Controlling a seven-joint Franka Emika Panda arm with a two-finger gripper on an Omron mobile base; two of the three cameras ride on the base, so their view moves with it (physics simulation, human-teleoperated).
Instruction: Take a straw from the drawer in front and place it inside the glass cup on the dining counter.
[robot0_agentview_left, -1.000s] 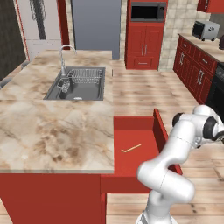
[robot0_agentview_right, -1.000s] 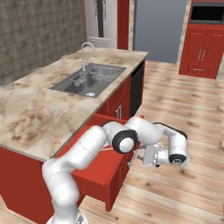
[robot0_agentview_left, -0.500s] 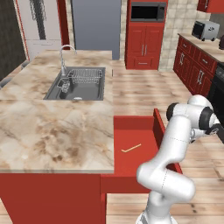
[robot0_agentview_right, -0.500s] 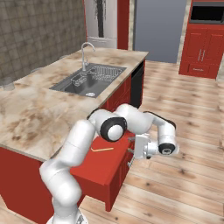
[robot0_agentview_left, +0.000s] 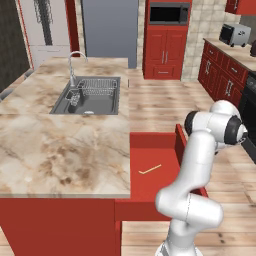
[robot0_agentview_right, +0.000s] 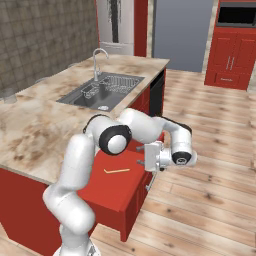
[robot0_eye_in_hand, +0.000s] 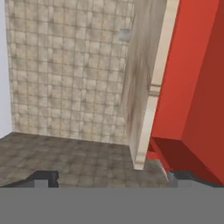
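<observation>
Marble in beige and brown covers the long dining counter (robot0_agentview_left: 60, 150), the biggest thing before me, with its steel sink (robot0_agentview_left: 90, 96) set toward the far end. Below the counter's near edge the wide shallow red drawer (robot0_agentview_left: 152, 170) stands pulled out, its floor bare but for one item. My gripper (robot0_agentview_right: 146, 159) hangs just off the drawer's outer front corner, turned sideways toward the counter, its jaws spread wide and holding nothing. At the counter's far left edge in the right base view a small clear tumbler, the glass cup (robot0_agentview_right: 9, 95), is faintly visible; it is too small and see-through to be sure of its outline. Smallest of all, the thin pale yellow-tan straw (robot0_agentview_left: 150, 169) lies flat on the drawer floor, slightly angled, well apart from every wall.

The step in hand, as I judge it, is getting down to that straw. To do it well I should swing my wrist so the fingers point down, then come in over the middle of the straw with my jaws set across its length, not along it. It is far slimmer than my fingers and lies flush on the floor, so I should descend until the tips almost touch the drawer bottom before closing, and close gently so it does not skid away.
</observation>
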